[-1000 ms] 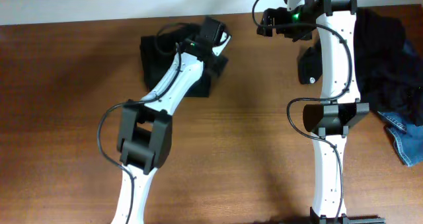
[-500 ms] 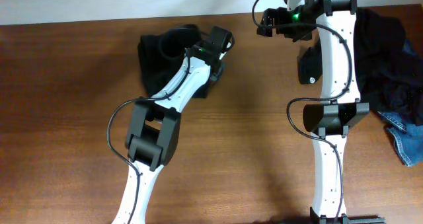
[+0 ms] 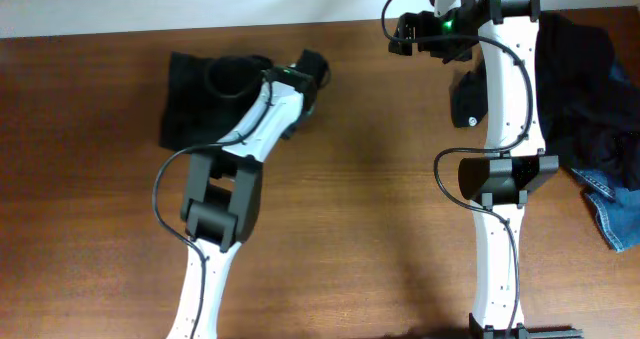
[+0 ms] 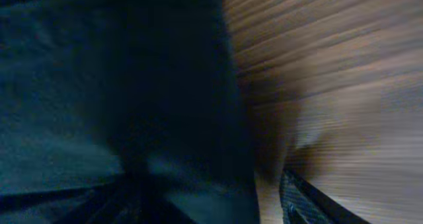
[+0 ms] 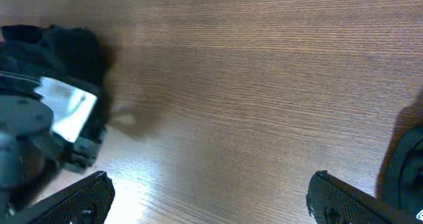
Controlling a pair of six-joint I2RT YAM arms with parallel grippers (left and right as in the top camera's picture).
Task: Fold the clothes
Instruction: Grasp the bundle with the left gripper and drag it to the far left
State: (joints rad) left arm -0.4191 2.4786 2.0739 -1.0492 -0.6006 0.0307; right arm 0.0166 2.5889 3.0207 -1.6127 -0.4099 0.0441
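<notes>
A black garment point(image 3: 195, 104), bunched into a rough rectangle, lies at the table's back left. My left gripper point(image 3: 310, 67) sits low at its right edge. In the left wrist view the dark fabric point(image 4: 99, 85) fills the left side; one finger point(image 4: 301, 201) shows apart from the cloth over bare wood, and the other is lost in the dark. My right gripper point(image 3: 405, 29) hovers at the back centre, open and empty over bare wood point(image 5: 208, 191). The right wrist view shows the garment point(image 5: 73, 42) at its left edge.
A pile of black clothes point(image 3: 590, 79) lies at the back right, with blue jeans point(image 3: 612, 214) in front of it at the table's right edge. The left arm's wrist point(image 5: 63, 115) shows at the left of the right wrist view.
The black garment has slid to the left along the back of the table. My left gripper has moved left and slightly forward with it. The right arm has not moved.
</notes>
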